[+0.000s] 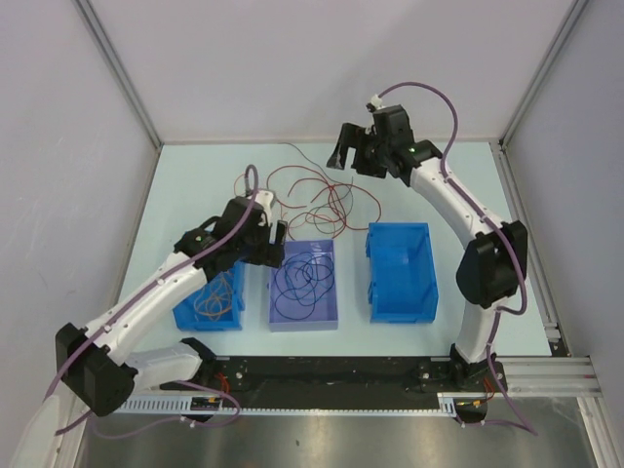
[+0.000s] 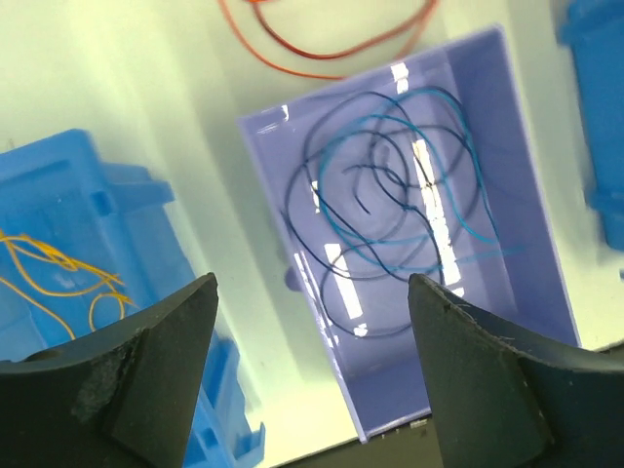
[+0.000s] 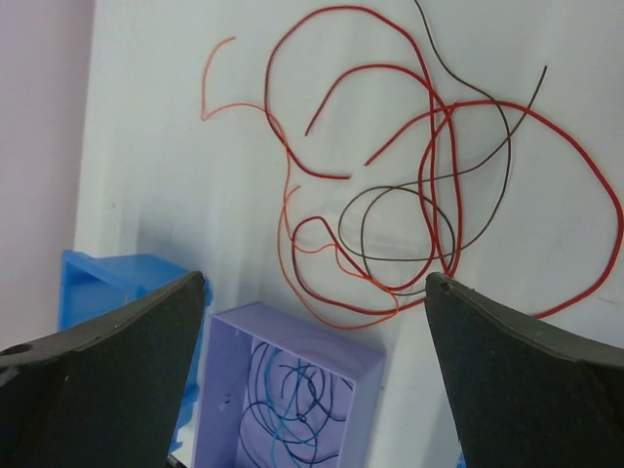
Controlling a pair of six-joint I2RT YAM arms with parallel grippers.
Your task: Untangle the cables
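Note:
A loose tangle of red, orange and dark brown cables [image 1: 327,200] lies on the table behind the bins; in the right wrist view it [image 3: 450,195] spreads across the upper half. Navy and blue cables [image 1: 300,278] lie coiled in the purple bin [image 1: 331,317], also seen in the left wrist view [image 2: 390,185]. Orange-tan cables [image 2: 58,278] lie in the left blue bin [image 1: 190,317]. My left gripper [image 1: 273,246] is open and empty above the purple bin's left edge. My right gripper [image 1: 349,156] is open and empty, raised behind the tangle.
An open blue bin [image 1: 402,278] stands right of the purple bin. The three bins sit in a row near the front. Grey walls with metal frame posts enclose the table on three sides. Purple hoses run along both arms.

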